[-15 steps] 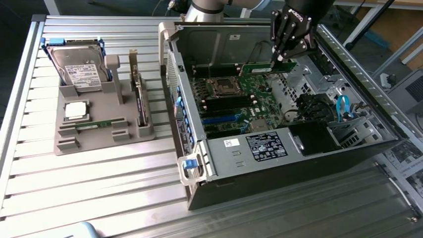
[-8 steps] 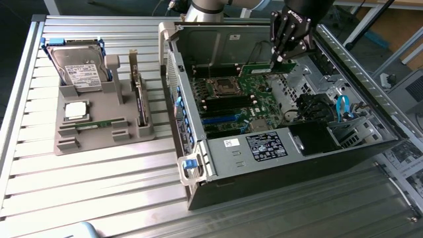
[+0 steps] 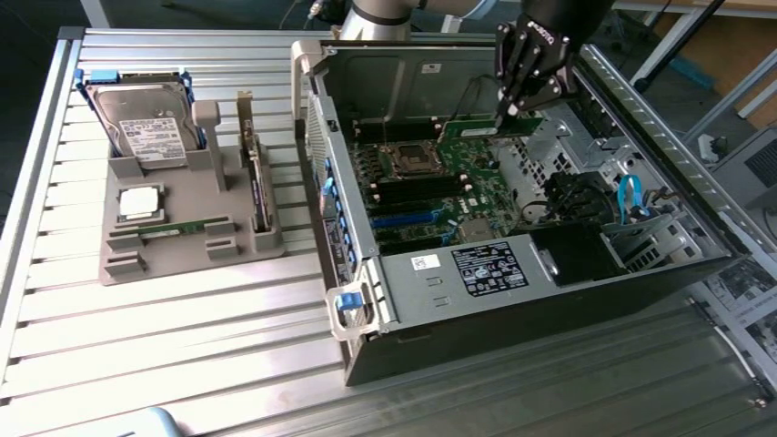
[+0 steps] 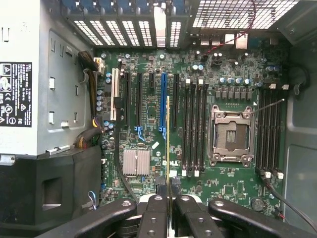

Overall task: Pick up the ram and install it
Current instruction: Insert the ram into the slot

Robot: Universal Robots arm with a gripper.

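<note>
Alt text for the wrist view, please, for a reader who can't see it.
The gripper, jaws shut on the ram seen edge-on, hangs above the motherboard inside an open computer case. Black memory slots and the processor socket lie close beside the ram's edge.

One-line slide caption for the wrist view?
Black hand gripping the thin green ram stick edge-on above the green motherboard.

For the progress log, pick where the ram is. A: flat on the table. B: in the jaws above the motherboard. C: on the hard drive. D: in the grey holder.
B: the jaws are shut on the ram, over the motherboard.
</note>
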